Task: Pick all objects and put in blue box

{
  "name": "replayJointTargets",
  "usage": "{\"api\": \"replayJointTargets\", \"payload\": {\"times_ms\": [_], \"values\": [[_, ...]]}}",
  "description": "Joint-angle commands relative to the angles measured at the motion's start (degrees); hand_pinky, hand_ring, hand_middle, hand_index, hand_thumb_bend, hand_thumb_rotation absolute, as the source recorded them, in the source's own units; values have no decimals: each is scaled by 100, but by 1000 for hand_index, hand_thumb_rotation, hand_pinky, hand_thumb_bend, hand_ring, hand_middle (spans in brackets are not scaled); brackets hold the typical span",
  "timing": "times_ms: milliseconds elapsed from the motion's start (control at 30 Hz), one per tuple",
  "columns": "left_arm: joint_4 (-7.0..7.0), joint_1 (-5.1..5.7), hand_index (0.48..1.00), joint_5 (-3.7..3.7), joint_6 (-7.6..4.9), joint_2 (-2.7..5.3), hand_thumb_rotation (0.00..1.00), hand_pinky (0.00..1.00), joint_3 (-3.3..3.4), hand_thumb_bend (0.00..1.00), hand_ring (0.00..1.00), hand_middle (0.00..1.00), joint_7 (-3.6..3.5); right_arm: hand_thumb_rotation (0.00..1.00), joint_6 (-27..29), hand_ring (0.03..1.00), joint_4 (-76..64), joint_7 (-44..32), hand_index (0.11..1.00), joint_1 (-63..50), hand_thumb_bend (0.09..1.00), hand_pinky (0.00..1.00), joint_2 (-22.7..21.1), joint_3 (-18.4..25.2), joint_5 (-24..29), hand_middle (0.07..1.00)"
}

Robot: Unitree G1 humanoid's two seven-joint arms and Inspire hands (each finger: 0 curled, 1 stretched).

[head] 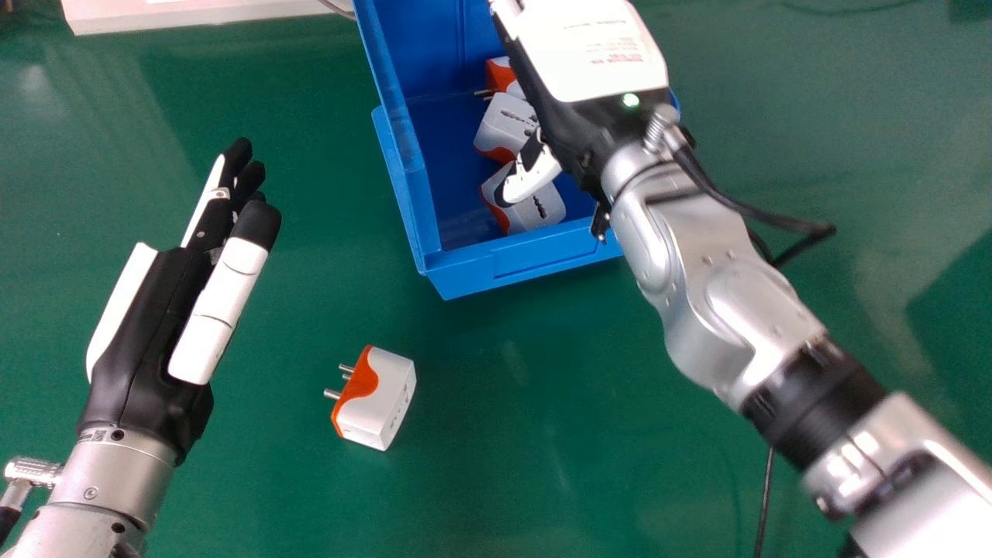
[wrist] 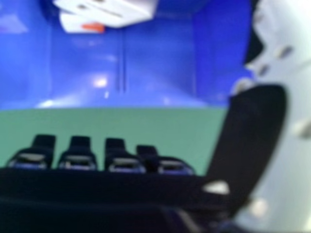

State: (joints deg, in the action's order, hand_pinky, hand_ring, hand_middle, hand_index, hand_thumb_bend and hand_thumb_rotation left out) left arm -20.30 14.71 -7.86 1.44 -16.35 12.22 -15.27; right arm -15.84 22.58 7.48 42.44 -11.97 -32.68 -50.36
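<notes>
A white plug adapter (head: 391, 391) with an orange band lies on the green table (head: 542, 372), between the robot's left hand (head: 155, 310) and the near side of the blue box (head: 527, 257); its metal pins point to the head view's left, and the slotted face is turned to the right. The left hand is at that view's left over the table, its fingers straight. The right hand (head: 589, 54) is above the blue box, its thumb stretched out over the nearest adapter (head: 542, 205) inside. Behind that one, a middle adapter (head: 508, 124) shows slots and an orange edge, and farther back a third adapter (head: 500, 75), partly covered by the right hand, has its pins toward the view's left. The right hand view looks in on the right hand (wrist: 257, 126) from close by: fingertips (wrist: 77, 153) in a row, thumb well apart from them, nothing held between. Beyond are blue box walls and blurred white-and-orange bodies; which adapters these are, I cannot tell.
</notes>
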Motion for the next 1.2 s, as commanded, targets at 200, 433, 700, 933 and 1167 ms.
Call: {"api": "replayJointTargets", "payload": {"times_ms": [200,433,700,933,1167], "values": [[103,-69,1000,-8,-216,-55,941,974,81,812,1000,1000,-76,120,-383,1000,-2564,442,1000,-1717,815,1000,-32,305,-568,1000],[200,-114,1000,8,-253,-64,941,975,99,816,1000,1000,-92,141,-196,1000,-3916,636,1000,-3123,748,1000,-8,275,-935,1000],[79,-14,1000,-19,-243,-69,941,975,113,815,1000,1000,-112,248,188,1000,-4678,995,1000,-4710,644,1000,112,-14,-1237,1000],[223,0,1000,-38,-422,-55,941,977,123,823,1000,1000,-153,275,778,1000,-4728,1465,1000,-5765,615,1000,27,-311,-1211,1000],[280,24,1000,-47,-526,-62,940,976,129,827,1000,1000,-179,285,1248,1000,-4494,1829,1000,-6317,592,1000,-135,-334,-1237,1000]]}}
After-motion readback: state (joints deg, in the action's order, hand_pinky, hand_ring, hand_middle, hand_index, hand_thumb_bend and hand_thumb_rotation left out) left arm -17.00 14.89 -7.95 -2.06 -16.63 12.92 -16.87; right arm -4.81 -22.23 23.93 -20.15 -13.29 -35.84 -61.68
